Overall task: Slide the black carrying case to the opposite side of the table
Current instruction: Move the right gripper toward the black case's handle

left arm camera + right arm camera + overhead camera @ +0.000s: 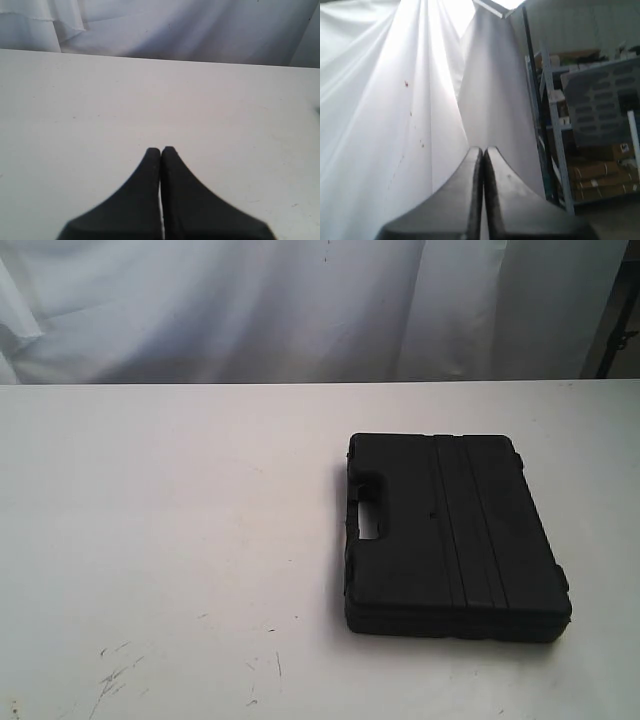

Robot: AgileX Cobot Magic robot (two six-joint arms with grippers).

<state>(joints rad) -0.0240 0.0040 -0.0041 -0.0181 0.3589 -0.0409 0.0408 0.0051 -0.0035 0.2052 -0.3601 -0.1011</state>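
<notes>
The carrying case (455,535) looks like black moulded plastic, matt and finely grained, with raised ribs along its lid. The table (170,520) is smooth, matt white, marked by thin dark scratches. Behind it hangs soft white cloth (250,310) in folds. The left tool (160,150) and right tool (483,150) look like smooth, dull black plastic.

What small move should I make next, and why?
Probably tilt the right claw down toward the table, aiming for the right edge of the black carrying case. The case lies on the right half, neither arm shows in the exterior view, and the right claw, shut, faces the curtain rather than the tabletop.
</notes>
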